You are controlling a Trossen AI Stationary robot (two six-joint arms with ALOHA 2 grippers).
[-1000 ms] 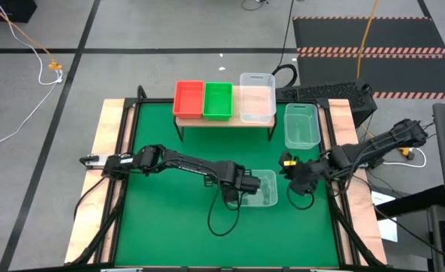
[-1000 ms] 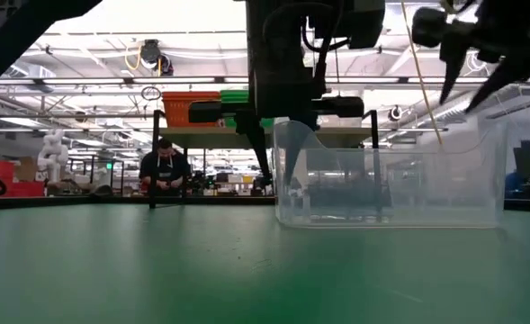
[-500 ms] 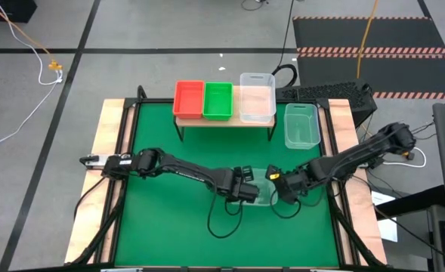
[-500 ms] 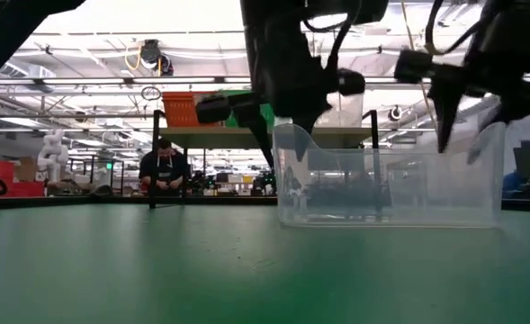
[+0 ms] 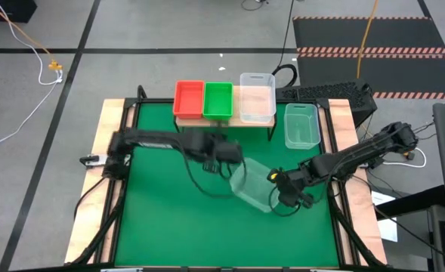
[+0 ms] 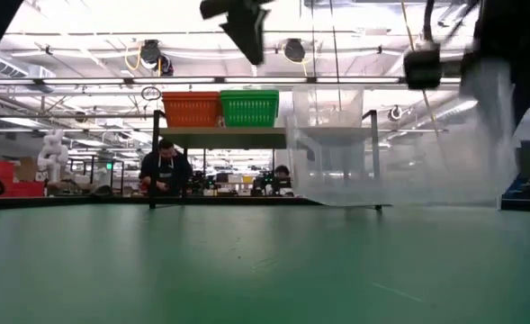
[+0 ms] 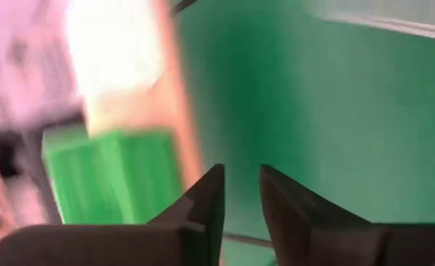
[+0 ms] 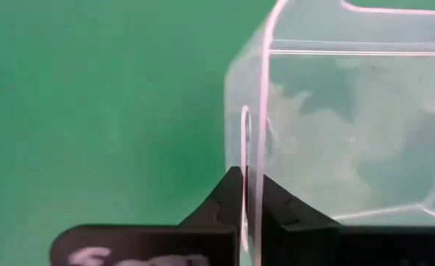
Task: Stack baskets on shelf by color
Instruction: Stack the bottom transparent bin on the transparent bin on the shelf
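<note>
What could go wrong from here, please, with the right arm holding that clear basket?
The right gripper pinches only the thin rim of the clear basket, which hangs tilted above the mat; it may twist or slip. The shelf slot already holds a clear basket, so a skewed approach may knock it.

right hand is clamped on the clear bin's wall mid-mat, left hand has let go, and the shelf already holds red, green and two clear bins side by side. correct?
Not quite: the shelf holds one clear bin, beside the red bin and the green bin; the high view shows it. The second clear bin sits on the mat. The rest stands: right hand shut on the tilted clear bin, left hand clear of it.
</note>
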